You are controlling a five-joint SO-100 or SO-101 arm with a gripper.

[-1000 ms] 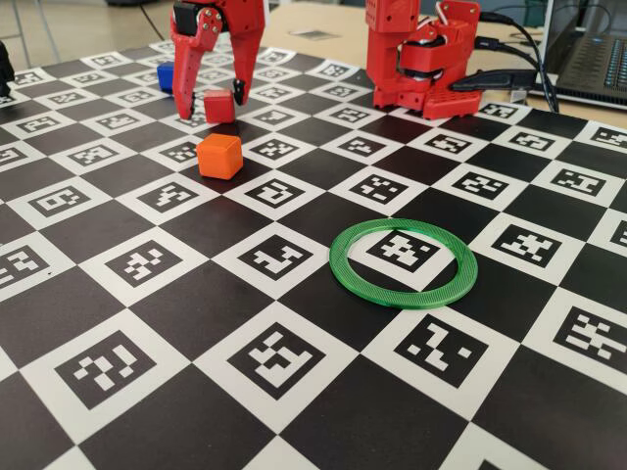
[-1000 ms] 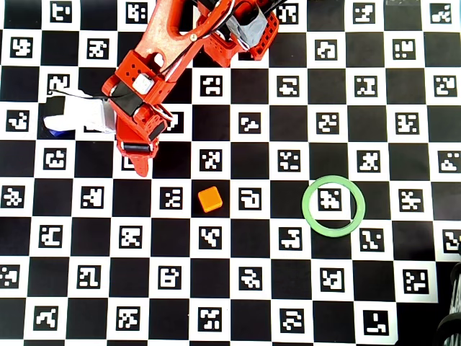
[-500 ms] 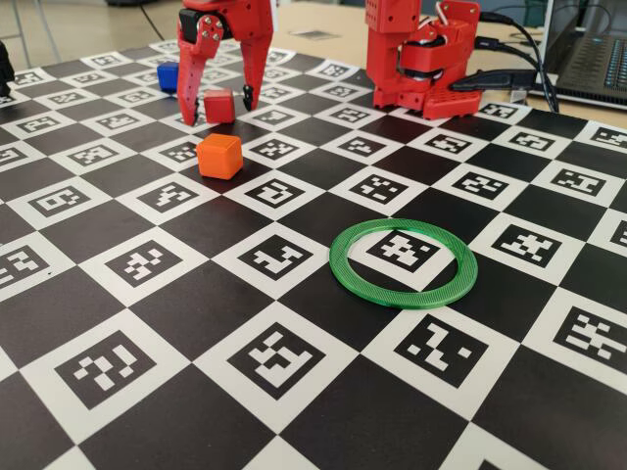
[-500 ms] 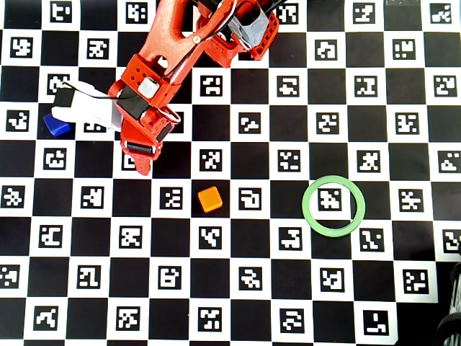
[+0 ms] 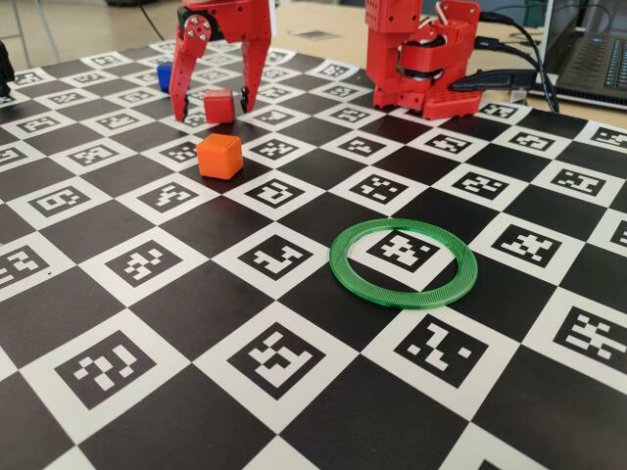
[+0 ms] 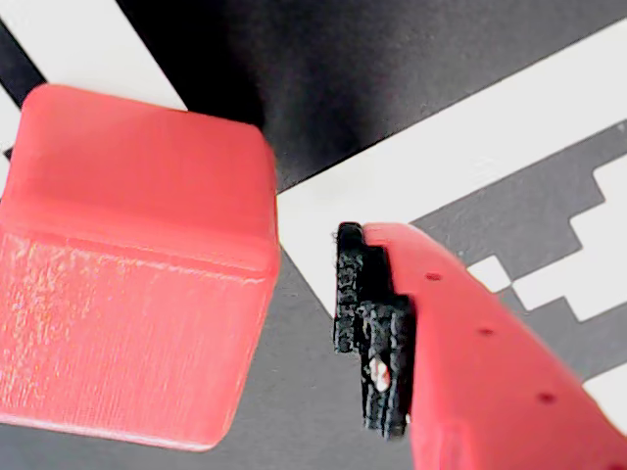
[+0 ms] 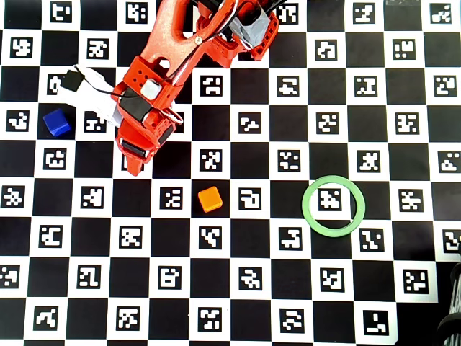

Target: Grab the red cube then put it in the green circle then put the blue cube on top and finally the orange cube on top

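Three cubes: all on the worktop [image 5: 294,323]
Claw [image 5: 216,108]: upper left, wide open, straddling red cube [image 5: 219,105], not gripping
Orange cube [image 5: 218,156]: just below
Blue cube [image 5: 164,75]: behind claw
Ring [image 5: 403,263]: centre right, empty

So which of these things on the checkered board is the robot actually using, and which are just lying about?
In use:
red cube
blue cube
orange cube
green circle
gripper, open around the red cube

Lying about:
laptop
cables
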